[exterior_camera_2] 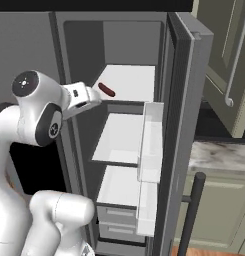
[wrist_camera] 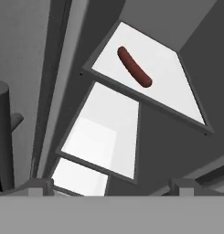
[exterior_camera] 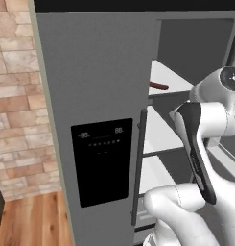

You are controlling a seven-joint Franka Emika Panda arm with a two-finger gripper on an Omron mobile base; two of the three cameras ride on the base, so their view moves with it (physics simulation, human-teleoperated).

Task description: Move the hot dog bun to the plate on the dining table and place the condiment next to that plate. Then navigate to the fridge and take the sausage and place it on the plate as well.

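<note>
Fridge [exterior_camera_2: 184,100]: tall, grey, right-hand door swung wide open; closed left door with black dispenser panel [exterior_camera: 102,161] and dark vertical handle [exterior_camera: 139,163]. Interior: white shelves stacked one above another, pale drawers [exterior_camera_2: 116,217] at the bottom, white door bins [exterior_camera_2: 150,150] on the inner face of the open door. Sausage [wrist_camera: 134,67]: slim, dark red-brown, lying flat on the top shelf [wrist_camera: 168,77] toward its front left part, resting directly on the white surface, apart from the shelf's walls; seen also in the right base view [exterior_camera_2: 107,90] and, partly hidden by the door edge, in the left base view [exterior_camera: 158,86]. Gripper [exterior_camera_2: 86,100]: raised in front of the open compartment at top-shelf height, just short of the shelf's front edge, aimed inward at the sausage without touching it. Fingers [wrist_camera: 182,186]: spread to full width, nothing between them, holding nothing. Surroundings: brick wall [exterior_camera: 16,96] and wooden floor [exterior_camera: 35,221] to the left of the fridge; green cabinets [exterior_camera_2: 229,65] and a marble worktop [exterior_camera_2: 221,155] to the right, behind the open door.
</note>
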